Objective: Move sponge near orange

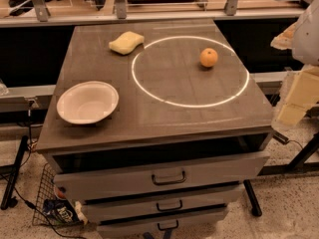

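The pale yellow sponge (126,42) lies on the dark tabletop (164,118) at the far left, just outside a white circle marked on the top. The orange (209,57) sits inside that circle at its far right, well apart from the sponge. My gripper (295,101) hangs at the right edge of the view, beyond the table's right side and level with its front half. It is far from both the sponge and the orange and holds nothing that I can see.
A white bowl (87,102) stands at the front left of the tabletop. Below are three drawers, the top one (164,176) pulled slightly out. A wire basket (55,203) sits on the floor at the lower left. A rail runs behind the table.
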Controlling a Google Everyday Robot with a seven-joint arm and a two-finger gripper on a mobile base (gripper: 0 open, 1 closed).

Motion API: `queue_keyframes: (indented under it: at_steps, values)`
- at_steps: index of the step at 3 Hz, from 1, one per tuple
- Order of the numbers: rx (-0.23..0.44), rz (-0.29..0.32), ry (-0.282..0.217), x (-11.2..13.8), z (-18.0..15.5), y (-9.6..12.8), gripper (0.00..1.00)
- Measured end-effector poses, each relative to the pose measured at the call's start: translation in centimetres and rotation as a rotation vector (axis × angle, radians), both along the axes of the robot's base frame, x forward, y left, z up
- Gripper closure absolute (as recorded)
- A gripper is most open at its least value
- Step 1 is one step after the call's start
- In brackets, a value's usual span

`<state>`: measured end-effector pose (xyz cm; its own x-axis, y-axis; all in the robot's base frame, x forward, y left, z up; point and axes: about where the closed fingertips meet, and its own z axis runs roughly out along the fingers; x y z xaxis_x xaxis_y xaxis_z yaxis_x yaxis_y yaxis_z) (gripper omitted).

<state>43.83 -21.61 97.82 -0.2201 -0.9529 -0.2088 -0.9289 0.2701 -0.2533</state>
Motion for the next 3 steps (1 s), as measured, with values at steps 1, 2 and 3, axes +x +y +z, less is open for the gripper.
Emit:
queue_keyframes:
  at_steps: [1, 2, 3]
  values:
    - [0.000, 0.000, 0.000, 0.0, 0.0, 0.0, 0.00]
    - [0.079, 0.070, -0.023, 3.1, 0.0, 3.3, 0.00]
    - [0.186, 0.207, -0.073, 9.2, 0.2, 10.5, 0.00]
